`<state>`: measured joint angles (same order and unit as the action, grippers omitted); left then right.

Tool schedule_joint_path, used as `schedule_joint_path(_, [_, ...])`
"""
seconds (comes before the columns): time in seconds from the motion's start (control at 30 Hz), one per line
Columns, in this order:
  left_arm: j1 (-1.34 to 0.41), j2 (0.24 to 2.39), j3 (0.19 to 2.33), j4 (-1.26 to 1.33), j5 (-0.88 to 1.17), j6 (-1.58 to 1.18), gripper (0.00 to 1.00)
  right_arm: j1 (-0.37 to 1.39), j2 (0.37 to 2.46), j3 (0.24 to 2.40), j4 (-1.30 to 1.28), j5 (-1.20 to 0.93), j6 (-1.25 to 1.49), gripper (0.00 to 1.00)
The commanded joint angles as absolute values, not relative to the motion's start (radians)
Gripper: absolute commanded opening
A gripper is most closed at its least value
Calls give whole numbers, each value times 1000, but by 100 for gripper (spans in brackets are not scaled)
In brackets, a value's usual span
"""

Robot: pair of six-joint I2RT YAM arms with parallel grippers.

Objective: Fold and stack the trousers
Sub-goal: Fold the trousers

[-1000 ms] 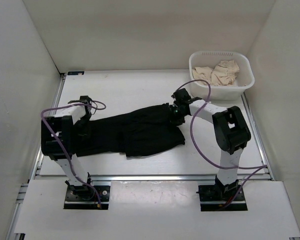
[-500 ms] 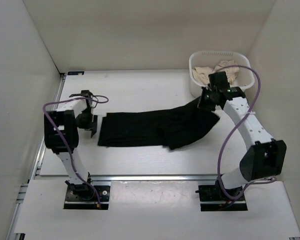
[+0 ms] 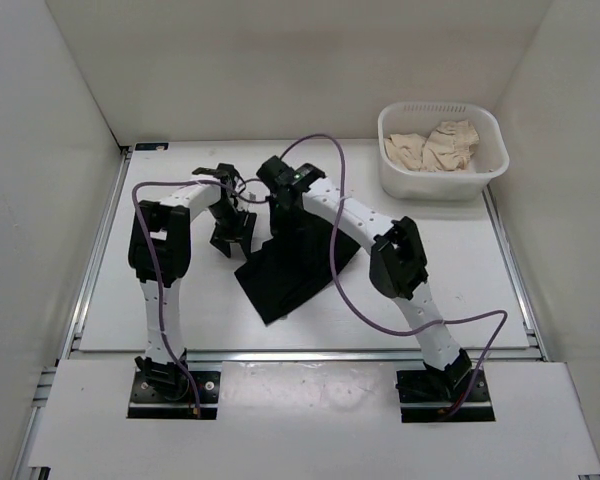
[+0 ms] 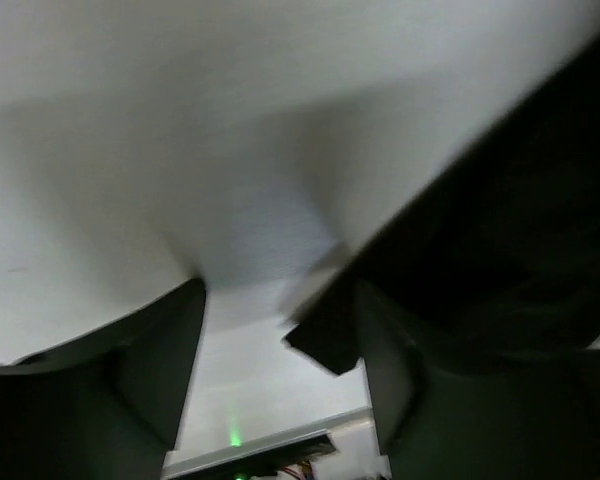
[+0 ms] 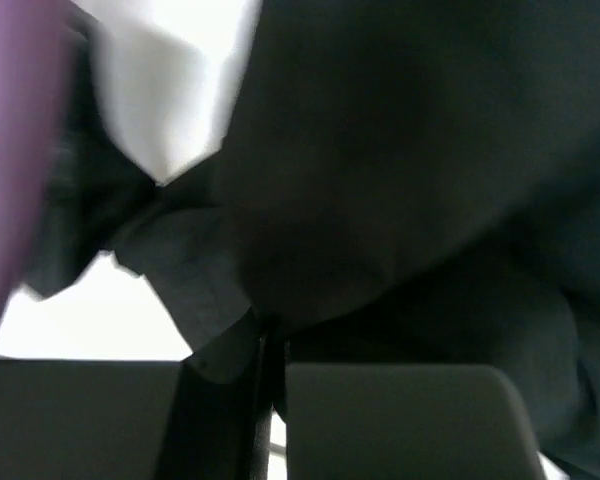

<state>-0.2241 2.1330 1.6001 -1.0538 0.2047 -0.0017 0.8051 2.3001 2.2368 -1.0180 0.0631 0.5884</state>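
Observation:
The black trousers lie bunched in a folded heap at the table's middle. My right gripper is shut on a fold of the trousers at the heap's far left end. In the right wrist view the black fabric fills the frame and is pinched between the closed jaws of the right gripper. My left gripper is open and empty, just left of the heap. In the left wrist view the left gripper has its fingers spread, with a trouser edge at the right.
A white basket stands at the back right with beige cloths inside. White walls close in the table on three sides. A metal rail runs along the table's near edge.
My right gripper swung from beside the basket to the centre left, carrying the trouser end over the rest and folding it. My left gripper moved right, toward the heap, and stays open.

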Motion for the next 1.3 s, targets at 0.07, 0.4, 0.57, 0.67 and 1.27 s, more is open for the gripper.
schedule_joint_path(0.07, [-239,2217,1612,-1117,461,0,53,796,2204,2197,-1109,84,629,0])
schedule_joint_path(0.4, [-146,2105,1676,-1172,426,0,62,796,2060,2060,-1069,78,463,0])
schedule_joint_path(0.57, [-179,2005,1686,-1224,503,0,82,769,1985,1976,-1057,87,453,0])
schedule_joint_path(0.67, [-212,1974,1611,-1220,525,0,87,742,1951,1942,-1048,75,453,0])
schedule_joint_path(1.27, [-285,2338,1823,-1181,493,0,14,736,1890,1940,-1072,45,278,0])
